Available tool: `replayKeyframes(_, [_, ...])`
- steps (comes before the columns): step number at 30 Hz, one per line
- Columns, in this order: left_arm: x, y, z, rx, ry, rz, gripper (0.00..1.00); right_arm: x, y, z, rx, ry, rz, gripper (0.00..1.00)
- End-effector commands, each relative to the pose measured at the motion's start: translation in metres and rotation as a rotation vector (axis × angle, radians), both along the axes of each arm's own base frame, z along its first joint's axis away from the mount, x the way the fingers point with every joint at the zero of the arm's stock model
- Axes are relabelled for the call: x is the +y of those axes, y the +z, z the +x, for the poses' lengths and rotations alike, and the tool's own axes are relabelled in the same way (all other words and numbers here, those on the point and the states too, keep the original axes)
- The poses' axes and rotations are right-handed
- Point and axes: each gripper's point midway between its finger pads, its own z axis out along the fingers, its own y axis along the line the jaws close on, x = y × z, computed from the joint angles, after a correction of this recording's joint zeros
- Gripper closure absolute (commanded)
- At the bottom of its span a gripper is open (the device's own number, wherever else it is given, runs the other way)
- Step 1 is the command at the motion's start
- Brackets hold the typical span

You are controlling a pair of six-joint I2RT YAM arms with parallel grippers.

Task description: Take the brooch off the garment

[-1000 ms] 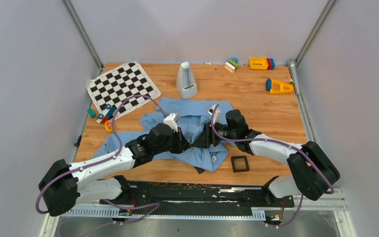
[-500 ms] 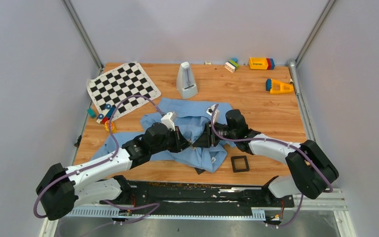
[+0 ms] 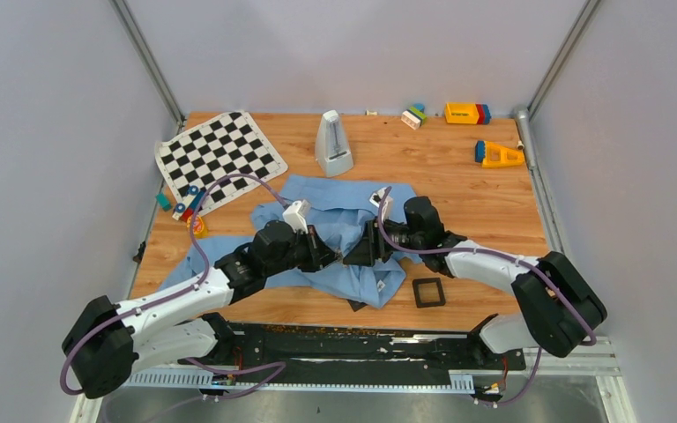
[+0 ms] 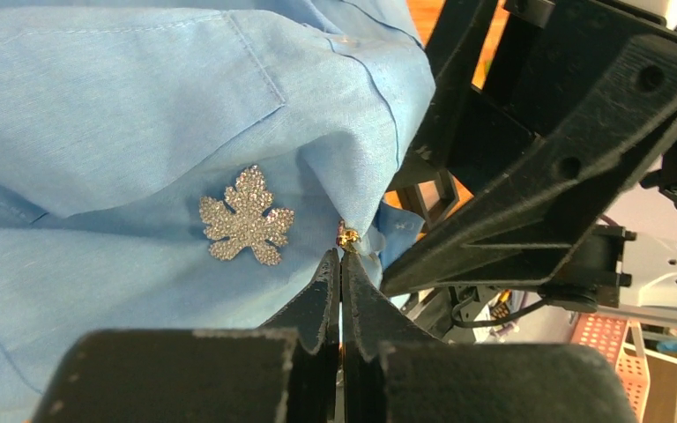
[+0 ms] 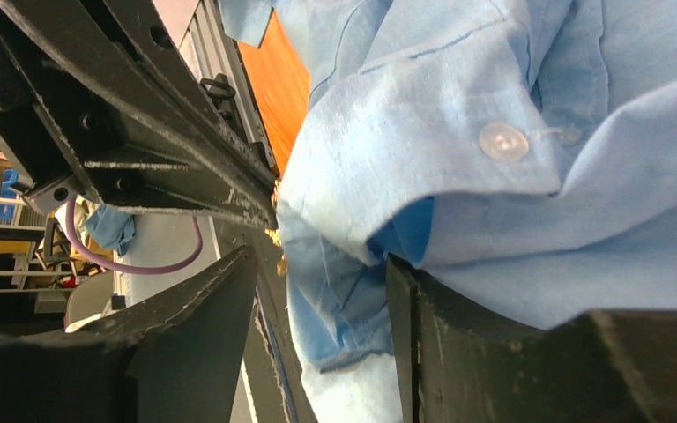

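**Top view:** both arms reach in to the middle of the blue shirt (image 3: 353, 216), crumpled on the table (image 3: 485, 211). The left gripper (image 3: 328, 258) and right gripper (image 3: 359, 253) sit tip to tip, nearly touching. The brooch is too small to make out here.

**Left wrist:** there's a silver glittery leaf lying flat on the cloth, just beyond the left gripper (image 4: 341, 257) and off to its left. The fingers are pressed together with no gap. A small gold bit (image 4: 347, 236) sits right at the tips, where the shirt edge folds over. It's prob. the brooch seen edge-on, but can't tell if it's actually pinched. The right gripper's black body fills the right side, close against that same fold.

**Right wrist:** the right gripper (image 5: 322, 264) has its fingers apart w/ a thick shirt fold between them. The cloth touches one finger, and there's a sliver of gap at the other, so can't tell if it's truly clamped. A white button (image 5: 503, 141) is on the cloth further out. The left gripper's fingers come in from the upper left, ending at the fold edge.

**Handling (my read):**
- Brooch is light, small and rigid, w/ a bumpy stone face, so likely poor to pinch flat and the stones may chip.
- Shirt is soft and will tent and follow any pull, so it needs one hand anchoring the cloth near the pin.
- Best hold is prob. the clasp or the brooch's rim, not the face.
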Motion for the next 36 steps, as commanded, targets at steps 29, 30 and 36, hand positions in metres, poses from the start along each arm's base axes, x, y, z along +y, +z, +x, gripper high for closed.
replayKeyframes(29, [0.037, 0.107, -0.027, -0.333, -0.184, -0.122, 1.0, -0.014, 0.083, -0.005, -0.126, -0.077, 0.156, 0.49])
replayKeyframes(30, [0.034, 0.112, -0.032, -0.344, -0.215, -0.147, 1.0, -0.013, 0.089, -0.009, -0.123, -0.059, 0.173, 0.51])
replayKeyframes(36, [0.02, 0.118, -0.046, -0.346, -0.328, -0.216, 1.0, -0.006, 0.117, -0.032, -0.102, 0.099, 0.268, 0.53])
